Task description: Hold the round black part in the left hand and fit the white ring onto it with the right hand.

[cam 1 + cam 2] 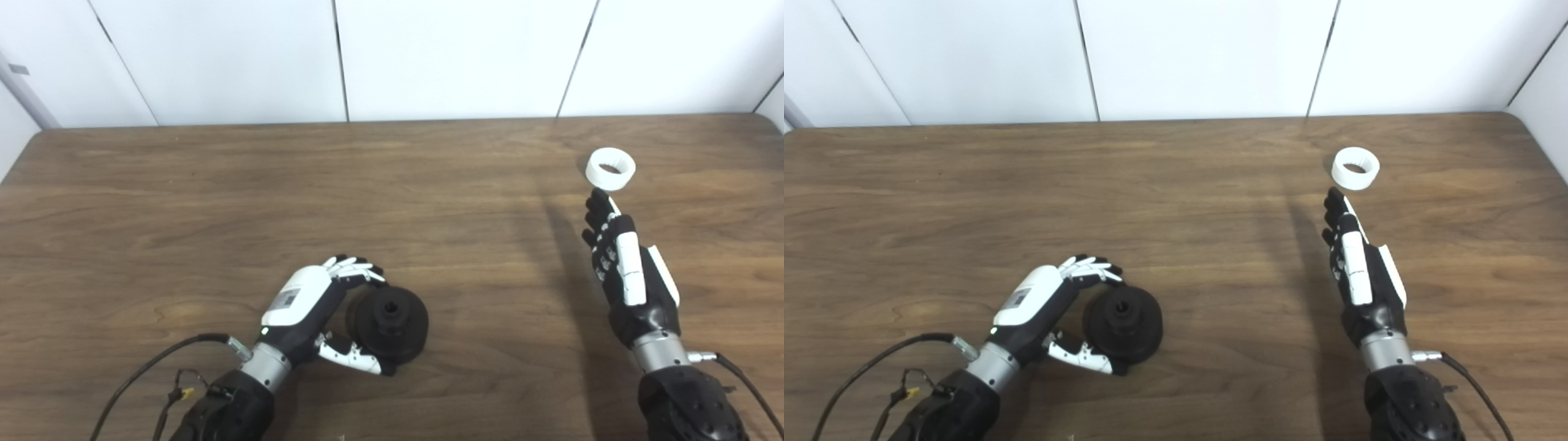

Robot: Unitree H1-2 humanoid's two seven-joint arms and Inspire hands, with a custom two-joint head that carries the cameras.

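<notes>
The round black part rests on the wooden table, near the front and left of centre, with its hub facing up. My left hand cups around its left side: curled fingers just beyond its far rim, thumb along its near rim, no firm grasp visible. The white ring lies flat at the far right. My right hand is open and stretched out edge-on, fingertips pointing at the ring and stopping just short of it.
The brown wooden table ends at a white panelled wall behind. Its right corner lies close beyond the ring. Cables trail from my left forearm at the front edge.
</notes>
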